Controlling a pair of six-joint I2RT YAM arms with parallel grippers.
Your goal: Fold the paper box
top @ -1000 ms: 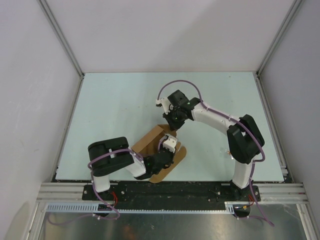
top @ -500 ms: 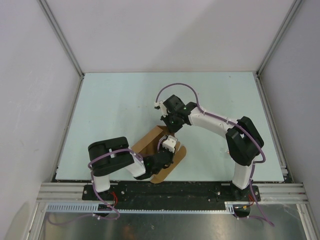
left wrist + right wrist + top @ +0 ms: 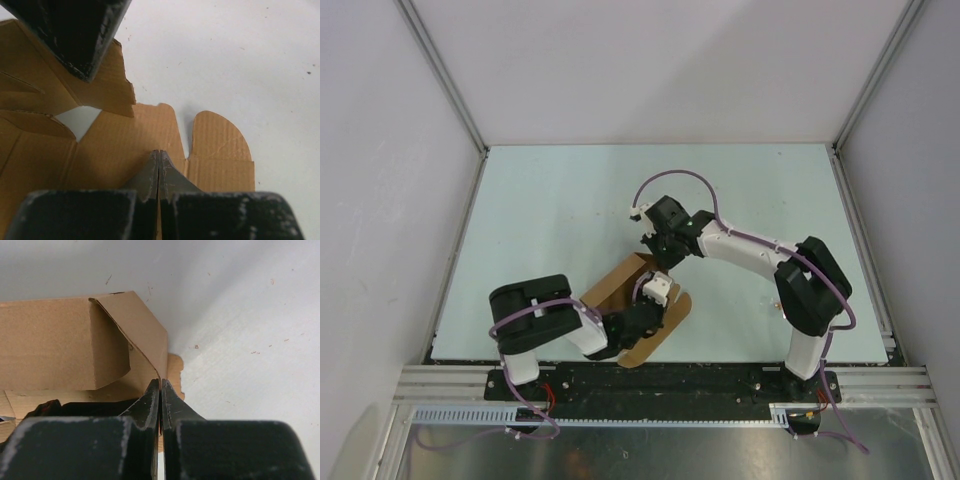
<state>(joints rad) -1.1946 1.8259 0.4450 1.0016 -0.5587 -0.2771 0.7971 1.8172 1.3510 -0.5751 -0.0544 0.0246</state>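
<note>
While both pairs of fingers are pressed together, the paper box [image 3: 612, 288] is pinched only by the right pair, and here I see the main risk. The left fingers [image 3: 147, 175] rest with their closed tips on the flat cardboard, so the sheet may slide or turn on the smooth desk [image 3: 540, 220] if the other arm pushes too strongly. The right fingers [image 3: 150, 400], also closed, pinch the edge of a raised wall [image 3: 55, 340]. If they slip off, I think this wall would fall back flat. The box lies in the lower centre of the top view, close to the near edge of the desk. Its long axis seems to run diagonally, from lower left to upper right, and a rounded tab [image 3: 220, 140] points to the lower right.
</note>
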